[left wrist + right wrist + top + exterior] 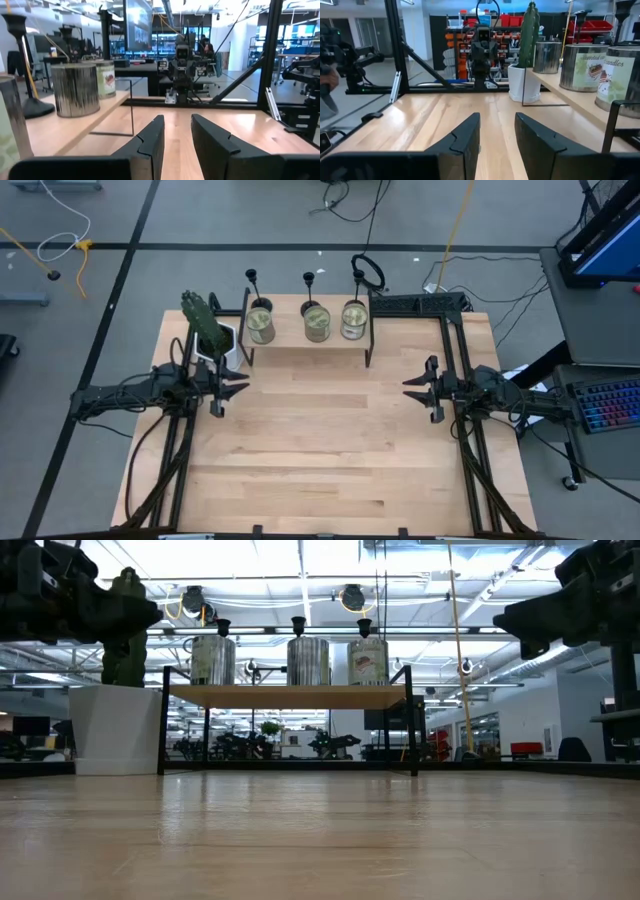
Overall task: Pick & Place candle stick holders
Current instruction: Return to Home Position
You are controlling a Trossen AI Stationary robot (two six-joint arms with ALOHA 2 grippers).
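Observation:
Three black candle stick holders (252, 280) (309, 282) (358, 277) stand upright by their bases on a small wooden shelf (305, 345) at the table's far edge. Each stands behind a round jar (260, 323). Their cups show above the jars in the low view (297, 625). My left gripper (240, 386) hovers open and empty at the table's left, in front of the shelf's left end. My right gripper (410, 388) hovers open and empty at the table's right. Each points toward the table's middle. The left wrist view shows a holder (20, 55) beside a jar (77, 89).
A green plant in a white pot (210, 330) stands left of the shelf, close to my left gripper. The shelf rests on thin black legs (163, 725). Bare wooden table (320, 450) lies between the two grippers and toward the near edge.

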